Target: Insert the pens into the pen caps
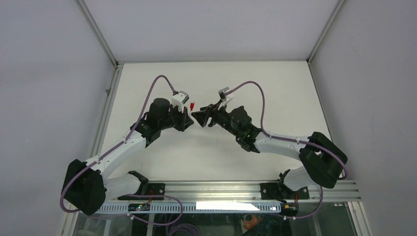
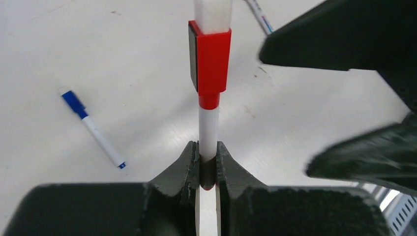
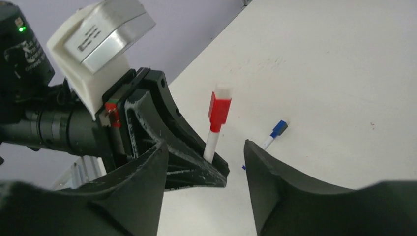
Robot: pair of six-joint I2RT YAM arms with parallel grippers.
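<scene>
Top view: left gripper [image 1: 188,119] and right gripper [image 1: 199,117] tip to tip over the worktop [image 1: 275,83], red cap [image 1: 192,104] barely readable. Left wrist: fingers [image 2: 189,164] clamped on red pen [image 2: 208,130], cap seated just beyond them; another pen [image 2: 254,9] cut off farther out. Right wrist: fingers [image 3: 280,191] apart, cap beyond the gap, should back straight off without knocking it.

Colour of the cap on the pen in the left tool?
Red. The cap on the pen shows best in the left wrist view.
</scene>
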